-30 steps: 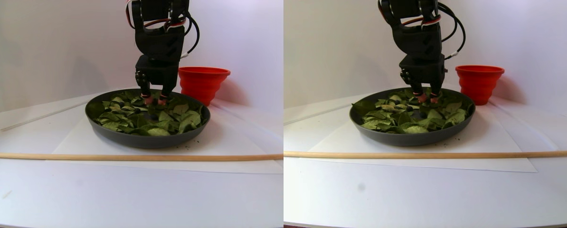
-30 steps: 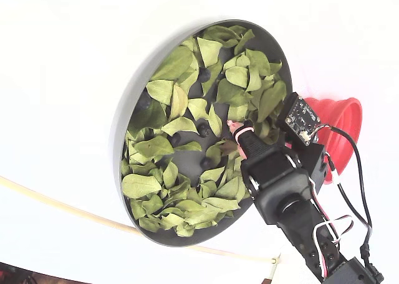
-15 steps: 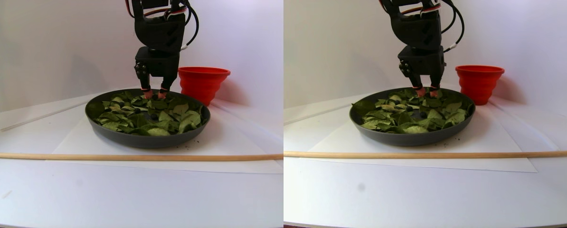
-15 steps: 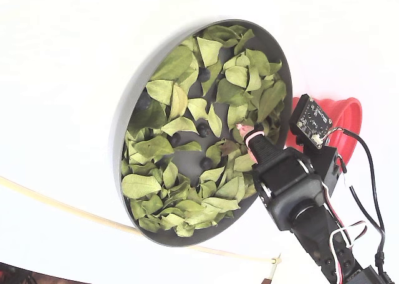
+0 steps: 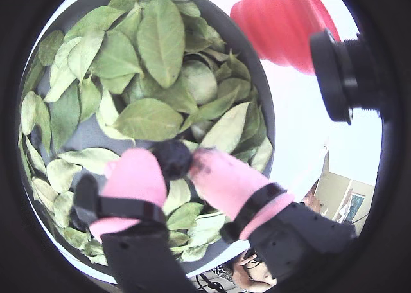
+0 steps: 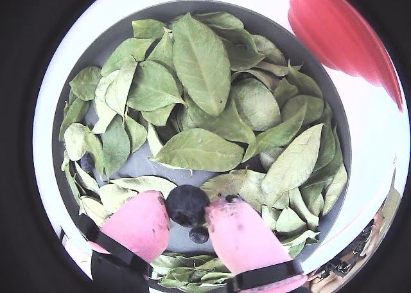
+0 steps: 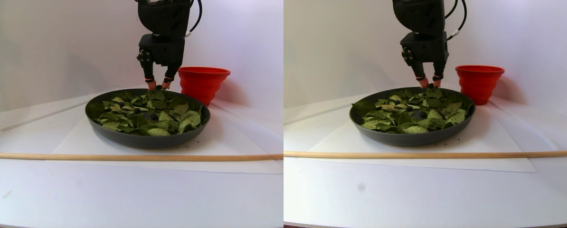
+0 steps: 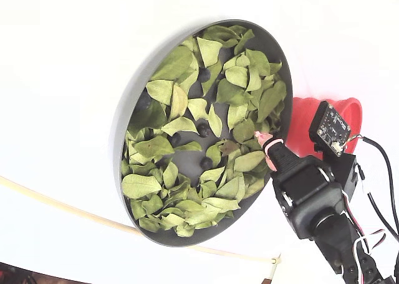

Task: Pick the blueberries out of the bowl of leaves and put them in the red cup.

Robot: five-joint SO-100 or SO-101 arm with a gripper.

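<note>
Green leaves [image 6: 199, 62] (some olive), dark grey bowl [image 8: 124, 116], red cup [image 7: 203, 80].

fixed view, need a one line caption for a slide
Gripper lifts a blueberry above the bowl of leaves, beside the red cup.

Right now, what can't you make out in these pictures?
- Inside of the red cup: stereo pair view shows only its outer wall; the arm covers part of it in the fixed view.
- Berries under the leaves: hidden, so no count.
- Tool is shut on a blueberry; in the stereo pair the berry is too small.
</note>
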